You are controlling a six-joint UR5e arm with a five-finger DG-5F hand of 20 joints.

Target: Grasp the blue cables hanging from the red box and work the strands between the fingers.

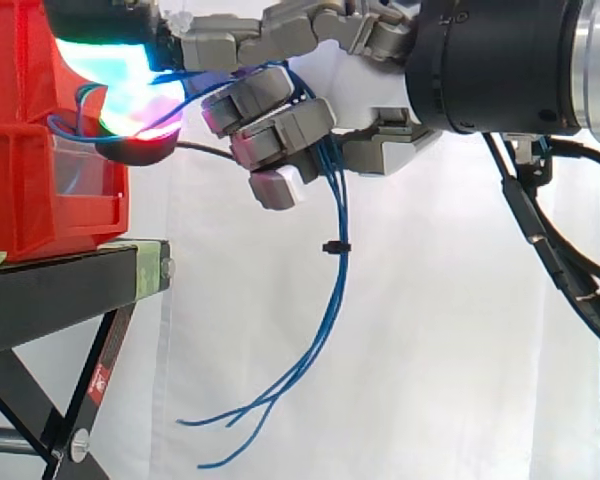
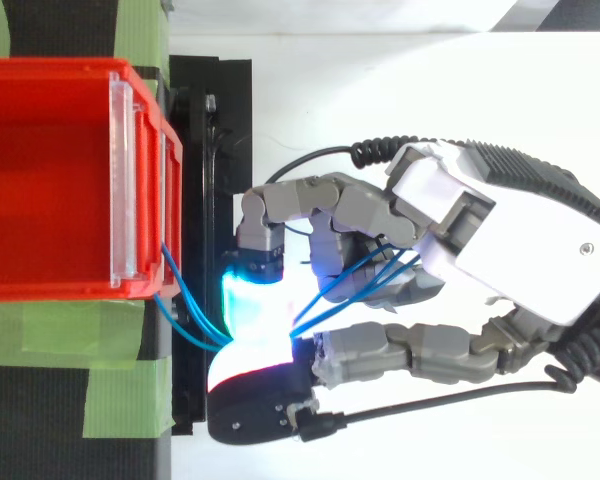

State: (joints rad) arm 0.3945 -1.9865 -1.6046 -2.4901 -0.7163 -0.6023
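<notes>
The robot's hand (image 1: 365, 85) grips the blue cables (image 1: 332, 290), its fingers (image 1: 280, 125) curled round the strands just beside the red box (image 1: 40, 190), from whose front the cables emerge. Their loose ends dangle below the hand, clear of the black stand (image 1: 60, 290), before a white curtain (image 1: 430, 350). The grasp appears made; working the strands between the fingers looks barely begun.
</notes>
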